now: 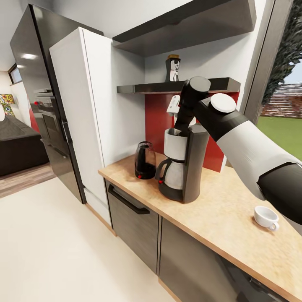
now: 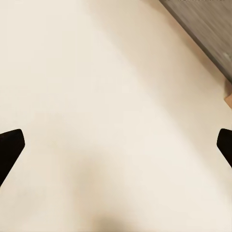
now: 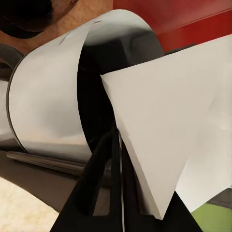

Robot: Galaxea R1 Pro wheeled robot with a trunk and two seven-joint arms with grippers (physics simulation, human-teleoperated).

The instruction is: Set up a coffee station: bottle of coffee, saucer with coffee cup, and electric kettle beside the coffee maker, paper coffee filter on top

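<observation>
Kitchen walls, a tall black fridge [image 1: 46, 105] and a white cabinet column [image 1: 90, 113] frame the scene, with cream floor [image 1: 50, 243] below. Along the wall runs the kitchen countertop [image 1: 218, 209] over grey cabinet fronts [image 1: 134, 226]. Above it hangs the kitchen shelf [image 1: 159, 87], and the bottle of coffee [image 1: 173, 68] stands upright on it.

On the counter the coffee maker [image 1: 184, 167] stands with the electric kettle [image 1: 145, 161] just beside it. The coffee cup [image 1: 266, 217] sits on the bare worktop, well apart from the machine.

From above, the right arm [image 1: 235, 134] reaches down to the top of the coffee maker. In the right wrist view the right gripper [image 3: 119, 150] has its fingers pressed together on an edge of the paper coffee filter [image 3: 179, 121], held at the open white filter basket [image 3: 53, 101].

The left gripper [image 2: 116, 145] hangs over the floor, fingertips [image 2: 9, 145] spread wide.
</observation>
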